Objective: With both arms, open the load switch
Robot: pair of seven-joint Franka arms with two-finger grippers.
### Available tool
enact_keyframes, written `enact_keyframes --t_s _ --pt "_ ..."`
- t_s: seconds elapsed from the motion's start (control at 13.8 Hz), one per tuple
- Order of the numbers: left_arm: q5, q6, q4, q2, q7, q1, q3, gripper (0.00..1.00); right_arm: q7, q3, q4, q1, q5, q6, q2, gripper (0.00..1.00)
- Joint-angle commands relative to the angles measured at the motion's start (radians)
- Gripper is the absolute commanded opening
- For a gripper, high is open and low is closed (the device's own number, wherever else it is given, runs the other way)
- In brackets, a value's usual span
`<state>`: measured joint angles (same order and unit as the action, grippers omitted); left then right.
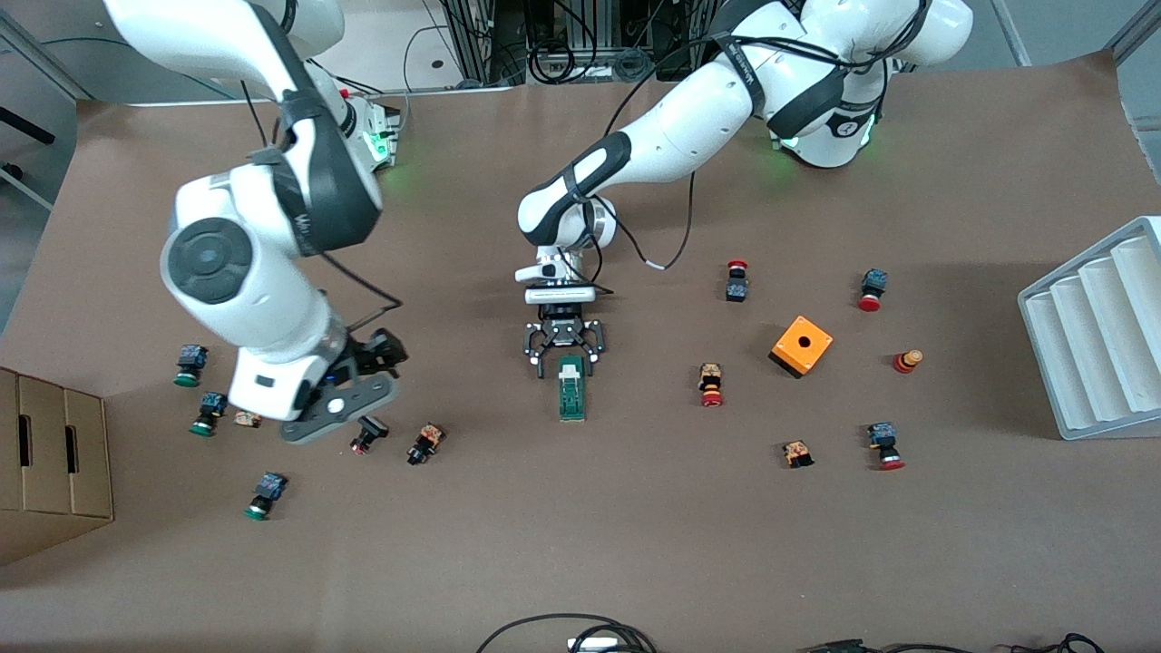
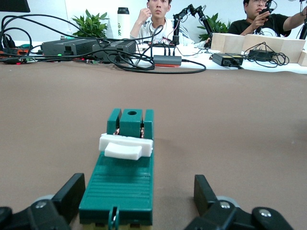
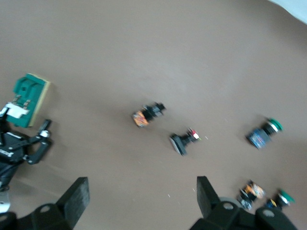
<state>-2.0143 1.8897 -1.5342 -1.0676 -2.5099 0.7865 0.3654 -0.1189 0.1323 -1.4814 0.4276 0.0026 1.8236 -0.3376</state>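
One load switch (image 1: 570, 388), green with a white sliding piece, lying flat near the middle of the table (image 1: 635, 544), long axis running toward the front camera. Straddled at its end nearer the arm bases by the left gripper (image 1: 562, 360), fingers (image 2: 69, 194) spread wide, one on each side of the block and clear of its flanks in the left wrist view; nothing clamped. White slider (image 2: 125, 146) sitting across the block, just short of the raised green end with a round hole.

Right gripper (image 1: 358, 399) up over the right arm's end of the table, above a cluster of push buttons, fingers (image 3: 76, 196) wide apart and holding nothing.

Toward the right arm's end: three green-capped push buttons (image 1: 190, 365), one small tan part (image 1: 247, 419), one dark button with a red tip (image 1: 367, 435) and one orange-and-black button (image 1: 424, 443), six small pieces in all, though a further one under the wrist may be hidden. One stack of cardboard boxes (image 1: 54, 462) at that table edge.

Toward the left arm's end: one orange box with a hole (image 1: 802, 345); around it five red-capped push buttons (image 1: 736, 281), plus one small orange part (image 1: 797, 453) with no cap showing. One grey ribbed tray (image 1: 1093, 331) at the table edge.
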Motion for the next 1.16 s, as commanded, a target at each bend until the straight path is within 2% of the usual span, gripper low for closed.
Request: enact_keyframes --t_s 0.0,0.36,0.65,1.09 --pt "0.087 0.025 -0.012 0.015 0.028 -0.003 0.015 1.00 0.045 -0.013 -0.008 -0.074 0.033 -0.046 0.043 1.00" --pt "0.308 0.029 -0.030 0.110 0.279 -0.001 0.029 1.00 0.047 -0.016 -0.013 -0.255 0.036 -0.121 0.084 1.00" --pt "0.527 0.031 -0.024 0.195 0.523 -0.009 0.044 1.00 0.045 -0.048 -0.013 -0.355 0.031 -0.132 0.097 1.00" --pt "0.787 0.031 -0.012 0.320 0.941 -0.042 0.043 1.00 0.007 -0.048 -0.010 -0.446 0.036 -0.122 0.106 1.00"
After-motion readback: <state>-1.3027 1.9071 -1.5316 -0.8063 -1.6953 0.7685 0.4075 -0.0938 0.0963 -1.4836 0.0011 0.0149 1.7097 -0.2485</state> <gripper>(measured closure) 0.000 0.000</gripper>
